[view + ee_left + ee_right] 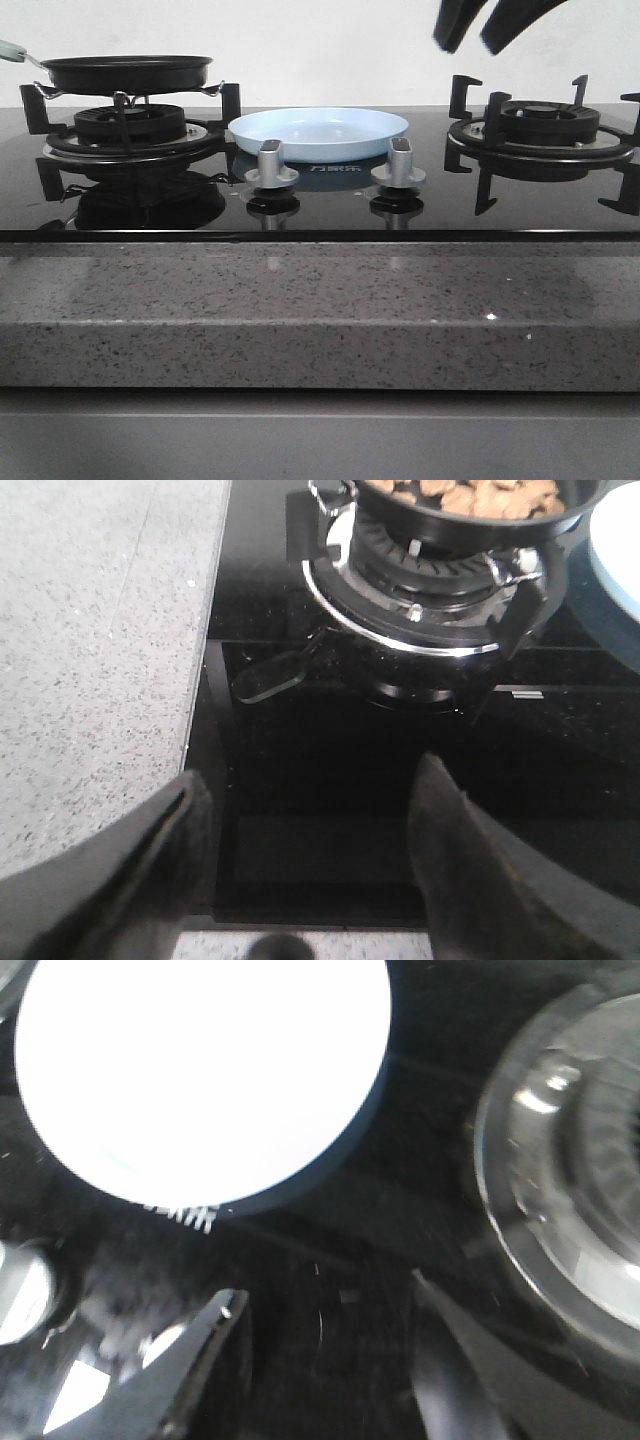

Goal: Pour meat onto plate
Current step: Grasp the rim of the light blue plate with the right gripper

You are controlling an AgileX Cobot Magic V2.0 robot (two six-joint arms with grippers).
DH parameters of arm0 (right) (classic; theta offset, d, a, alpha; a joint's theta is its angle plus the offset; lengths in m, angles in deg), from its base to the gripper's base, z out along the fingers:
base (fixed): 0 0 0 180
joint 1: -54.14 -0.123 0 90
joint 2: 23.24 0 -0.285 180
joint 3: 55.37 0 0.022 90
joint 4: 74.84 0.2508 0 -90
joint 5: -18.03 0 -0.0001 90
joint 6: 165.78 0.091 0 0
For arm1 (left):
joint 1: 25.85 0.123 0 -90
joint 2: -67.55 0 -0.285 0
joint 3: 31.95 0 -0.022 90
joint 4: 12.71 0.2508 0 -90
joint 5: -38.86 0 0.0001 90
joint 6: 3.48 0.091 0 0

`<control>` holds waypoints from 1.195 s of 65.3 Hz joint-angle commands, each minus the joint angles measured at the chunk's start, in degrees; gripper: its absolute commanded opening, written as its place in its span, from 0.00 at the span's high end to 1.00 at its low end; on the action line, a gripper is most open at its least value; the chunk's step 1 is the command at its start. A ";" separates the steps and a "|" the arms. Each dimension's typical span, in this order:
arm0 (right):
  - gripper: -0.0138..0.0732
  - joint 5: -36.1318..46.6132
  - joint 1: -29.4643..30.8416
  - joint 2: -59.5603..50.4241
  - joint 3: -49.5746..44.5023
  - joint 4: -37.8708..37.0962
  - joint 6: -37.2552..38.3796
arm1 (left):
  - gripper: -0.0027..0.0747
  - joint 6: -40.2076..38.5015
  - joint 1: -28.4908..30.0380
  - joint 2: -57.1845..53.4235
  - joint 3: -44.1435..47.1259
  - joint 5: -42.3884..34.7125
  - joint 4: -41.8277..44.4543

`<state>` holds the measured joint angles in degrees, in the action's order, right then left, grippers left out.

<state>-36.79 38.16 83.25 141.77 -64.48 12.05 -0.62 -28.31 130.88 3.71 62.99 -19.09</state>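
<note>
1. Front view: black frying pan point(127, 72) sits on left burner point(130, 125). Pale blue plate point(319, 133) lies empty at hob centre, behind two knobs point(272, 163). Right gripper point(487, 25) hangs high above right burner point(540, 125), fingers parted, empty.
2. Left wrist view: meat point(470, 495) heaped in pan. Left gripper point(310, 865) spread open over black glass, holding nothing.
3. Right wrist view: plate bare; fingers point(190, 1365) apart.

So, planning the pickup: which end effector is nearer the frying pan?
Left. The left end effector hovers open just before the frying pan on its burner; the right end effector hangs high over the opposite burner.
</note>
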 commanded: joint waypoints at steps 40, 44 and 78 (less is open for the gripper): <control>0.40 -9.09 0.70 21.32 31.16 2.07 -0.94 | 0.40 0.04 -0.26 -10.82 0.30 -3.47 -0.80; 0.40 -9.73 1.22 22.34 33.74 1.85 -1.00 | 0.40 0.04 -0.26 -12.42 1.51 -4.35 -0.91; 0.40 -9.22 2.17 27.52 36.60 2.46 -1.00 | 0.40 0.04 -0.26 -14.28 3.25 -4.41 -0.91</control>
<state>-48.74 40.13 114.14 176.52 -63.45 11.67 -0.55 -28.31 116.91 8.42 62.90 -19.33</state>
